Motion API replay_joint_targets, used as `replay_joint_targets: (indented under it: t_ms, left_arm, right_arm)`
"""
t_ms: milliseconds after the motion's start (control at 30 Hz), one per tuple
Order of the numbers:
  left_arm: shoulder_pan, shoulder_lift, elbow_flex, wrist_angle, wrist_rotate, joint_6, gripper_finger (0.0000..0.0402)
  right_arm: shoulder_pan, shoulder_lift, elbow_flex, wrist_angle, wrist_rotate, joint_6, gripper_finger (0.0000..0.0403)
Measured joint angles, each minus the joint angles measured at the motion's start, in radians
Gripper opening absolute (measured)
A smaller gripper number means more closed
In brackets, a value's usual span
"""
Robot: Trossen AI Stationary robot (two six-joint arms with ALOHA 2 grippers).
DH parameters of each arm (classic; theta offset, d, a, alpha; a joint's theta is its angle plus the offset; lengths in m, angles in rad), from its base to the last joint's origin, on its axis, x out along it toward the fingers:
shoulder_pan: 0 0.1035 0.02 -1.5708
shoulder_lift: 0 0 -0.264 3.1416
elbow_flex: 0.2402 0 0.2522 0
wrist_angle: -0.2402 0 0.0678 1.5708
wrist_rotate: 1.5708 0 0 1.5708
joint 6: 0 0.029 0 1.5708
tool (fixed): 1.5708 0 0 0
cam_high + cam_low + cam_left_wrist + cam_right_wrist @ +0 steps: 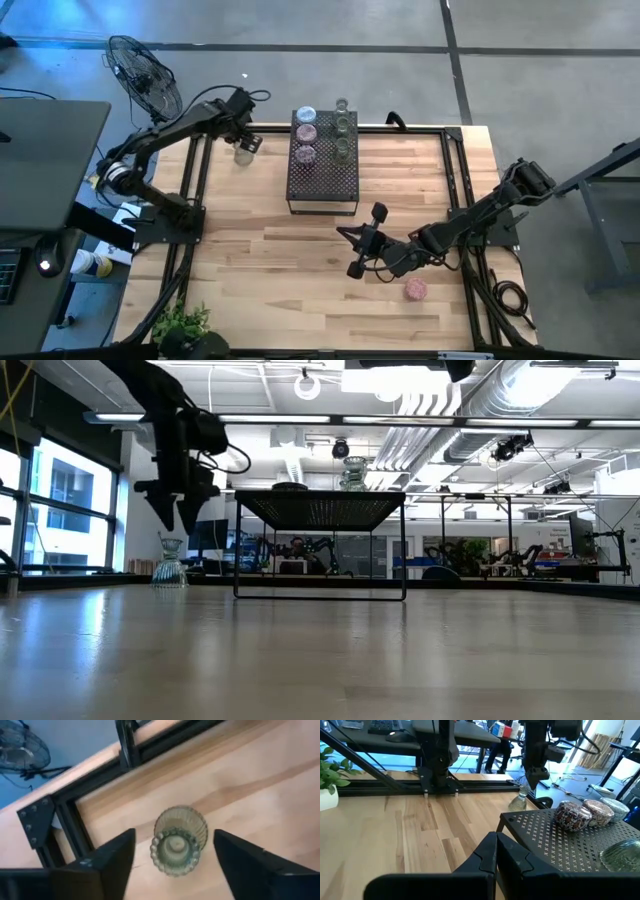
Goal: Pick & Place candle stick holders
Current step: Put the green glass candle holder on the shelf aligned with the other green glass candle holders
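A clear-greenish glass cup (177,846) stands upright on its base on the table near the far left corner (243,153), left of the black stand (322,178). My left gripper (172,862) is open just above it, fingers pointing down on either side, apart from it; the low view shows the gripper (180,510) above the cup (170,565). Several cups stand on the stand's top: pale blue (306,115), pink (306,132), greenish (343,124). A pink cup (416,290) stands on the table at the near right. My right gripper (358,247) is shut and empty, near of the stand.
A black frame rail (75,827) runs along the table's left and far edges close to the cup. One more greenish cup (342,104) stands at the stand's far edge. A fan (145,75) and a desk (40,160) lie beyond the table's left side.
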Motion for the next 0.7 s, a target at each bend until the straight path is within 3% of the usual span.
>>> replay_joint_targets:
  t_ms: [200, 700]
  left_arm:
    - [0.000, 0.012, -0.004, -0.005, 0.018, 0.001, 0.0310]
    - [0.000, 0.088, -0.007, -0.003, 0.005, 0.028, 0.0278]
  right_arm:
    - [0.000, 0.000, 0.000, 0.000, 0.000, 0.000, 0.0000]
    - [0.000, 0.000, 0.000, 0.000, -0.003, 0.001, 0.0000]
